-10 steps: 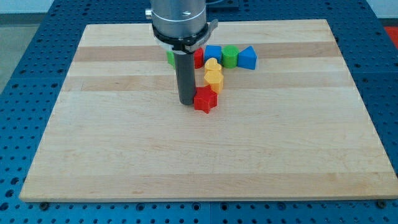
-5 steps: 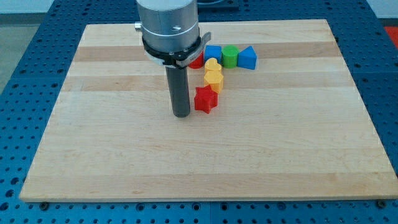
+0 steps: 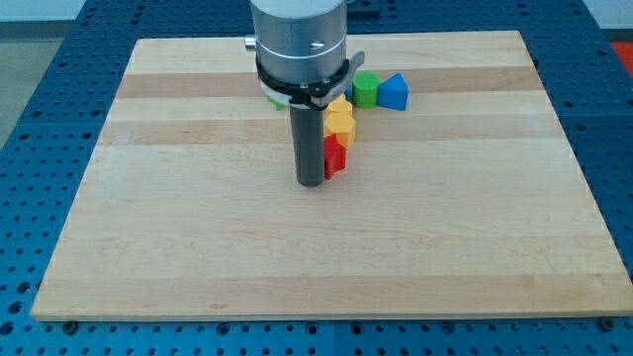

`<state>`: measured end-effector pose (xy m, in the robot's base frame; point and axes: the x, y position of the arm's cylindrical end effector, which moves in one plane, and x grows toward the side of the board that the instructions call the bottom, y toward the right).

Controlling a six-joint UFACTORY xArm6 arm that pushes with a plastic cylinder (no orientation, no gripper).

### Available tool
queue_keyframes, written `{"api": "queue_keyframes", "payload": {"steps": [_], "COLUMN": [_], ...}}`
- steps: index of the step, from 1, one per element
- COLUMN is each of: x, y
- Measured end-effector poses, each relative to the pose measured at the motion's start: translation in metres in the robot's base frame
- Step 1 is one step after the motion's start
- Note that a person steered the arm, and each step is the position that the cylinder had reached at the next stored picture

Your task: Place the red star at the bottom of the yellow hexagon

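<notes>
Presently shown from above and in front: a pale wooden board on a blue perforated bench. Near the view's top centre, a grey cylindrical arm head ending in a straight dark rod, with my tip resting on the board. No claw of any kind here, so nothing to call wide, narrow or holding; only a blunt rod end for pushing. Just at 3 o'clock of the rod, pressed against or very nearly against its side, the red star, partly hidden behind the rod so only its right half visible. Directly at 12 o'clock of the star and touching or almost touching it, the yellow hexagon, with a second yellow block, shape unclear, just beyond. Further toward the view's top right, a green block and a blue block side by side; a sliver of another green block peeking out at the head's left edge. Judged from looks: a small, rigid, light star, likely to slide readily on smooth wood and to spin if struck on one point off-centre. Best contacted squarely on a flat between two points, low on its side, pushing through its middle. Seemingly already sitting below the hexagon, so only gentle nudging advisable, to avoid shoving the hexagon too.
</notes>
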<state>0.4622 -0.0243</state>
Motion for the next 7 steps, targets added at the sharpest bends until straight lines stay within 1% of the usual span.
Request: {"api": "queue_keyframes", "payload": {"steps": [1,3,6,7], "x": [-0.008,-0.008,-0.008,-0.001], "y": [0.0,0.0,0.014,0.021]}}
